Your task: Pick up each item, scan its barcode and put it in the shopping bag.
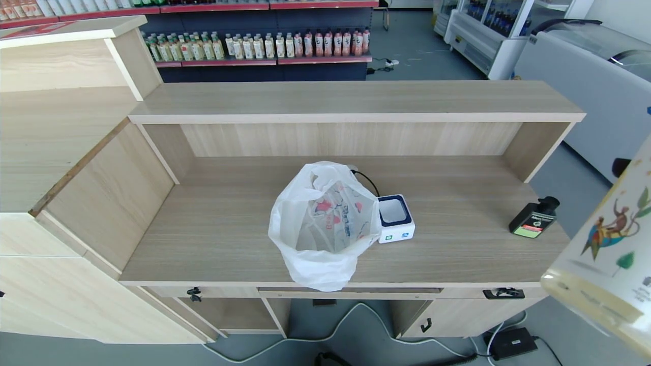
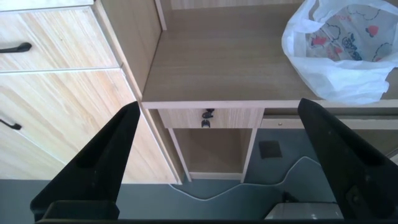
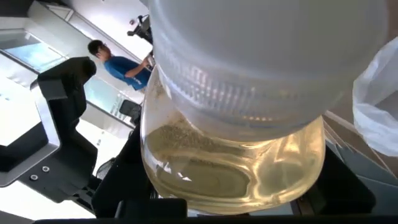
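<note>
1. Holding a clear plastic bottle (image 3: 236, 155) of pale yellow liquid, my right fingers (image 3: 127, 180) are clamped on its sides, black against the see-through wall.
2. The bottle is up in the air on my right side, not resting on the light wood-grain table (image 1: 213, 234).
3. In the head view its long axis slants, with the low end toward the table's front edge and the high end up and out to the right. Its cream label shows a colourful monkey and green leaves.
4. A ribbed, whitish, rounded end sits nearest my right wrist, and the liquid pools with fine bubbles just past it.
5. The thin, crinkled white plastic shopping bag (image 1: 290, 223) stands open-mouthed at the middle of the table. It has red and blue print, and its lower front bulges over the front edge.
6. A small white box scanner with a dark blue top (image 1: 395, 218) sits just beside the bag on its right.
7. A black bottle with a green and red label (image 1: 533, 219) lies near the table's right end, cap toward the back right.
8. My left fingers (image 2: 102, 165) are apart with nothing between them, high in front of the table's left front.
</note>
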{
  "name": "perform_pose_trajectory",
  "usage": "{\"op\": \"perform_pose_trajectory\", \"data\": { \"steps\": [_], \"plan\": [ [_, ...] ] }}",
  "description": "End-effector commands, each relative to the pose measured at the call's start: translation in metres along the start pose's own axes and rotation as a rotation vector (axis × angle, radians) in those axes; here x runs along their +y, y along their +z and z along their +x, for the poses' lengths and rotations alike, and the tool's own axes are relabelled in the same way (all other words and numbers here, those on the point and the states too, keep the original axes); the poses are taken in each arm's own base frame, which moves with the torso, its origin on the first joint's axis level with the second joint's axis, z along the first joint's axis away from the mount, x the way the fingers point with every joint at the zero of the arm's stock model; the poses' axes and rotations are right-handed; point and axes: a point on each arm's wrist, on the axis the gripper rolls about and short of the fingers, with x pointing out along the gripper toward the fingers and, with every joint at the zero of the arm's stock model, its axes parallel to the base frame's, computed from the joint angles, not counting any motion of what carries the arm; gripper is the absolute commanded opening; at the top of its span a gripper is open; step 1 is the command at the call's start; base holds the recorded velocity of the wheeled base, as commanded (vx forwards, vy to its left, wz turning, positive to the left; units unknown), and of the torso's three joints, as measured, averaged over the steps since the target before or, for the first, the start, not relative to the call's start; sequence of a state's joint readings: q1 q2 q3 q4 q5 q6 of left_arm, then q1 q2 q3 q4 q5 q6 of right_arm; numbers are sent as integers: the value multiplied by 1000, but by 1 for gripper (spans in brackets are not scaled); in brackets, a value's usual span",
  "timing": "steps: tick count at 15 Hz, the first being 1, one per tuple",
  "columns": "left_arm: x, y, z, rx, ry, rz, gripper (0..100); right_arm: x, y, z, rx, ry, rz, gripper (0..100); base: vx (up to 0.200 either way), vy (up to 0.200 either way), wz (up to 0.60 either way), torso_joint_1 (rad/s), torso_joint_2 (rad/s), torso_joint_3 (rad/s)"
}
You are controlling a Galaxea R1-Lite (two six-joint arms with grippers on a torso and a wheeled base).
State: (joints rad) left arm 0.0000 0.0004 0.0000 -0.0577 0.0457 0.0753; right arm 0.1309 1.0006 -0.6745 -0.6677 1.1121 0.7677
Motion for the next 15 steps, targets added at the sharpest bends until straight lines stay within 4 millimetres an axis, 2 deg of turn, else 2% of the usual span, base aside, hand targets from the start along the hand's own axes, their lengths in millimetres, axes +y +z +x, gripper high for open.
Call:
{"op": "perform_pose_trajectory", "data": {
  "steps": [1, 8, 15],
  "plan": [
    [0, 0, 0, -1, 0, 0, 100, 12, -2, -2, 5, 39, -6, 0, 0, 0, 0, 0, 0, 0],
    [0, 0, 0, -1, 0, 0, 100, 15, -22, -10, 0, 12, 23, 0, 0, 0, 0, 0, 0, 0],
    [0, 0, 0, -1, 0, 0, 100, 12, -24, -15, -18, -37, 31, 0, 0, 0, 0, 0, 0, 0]
  ]
}}
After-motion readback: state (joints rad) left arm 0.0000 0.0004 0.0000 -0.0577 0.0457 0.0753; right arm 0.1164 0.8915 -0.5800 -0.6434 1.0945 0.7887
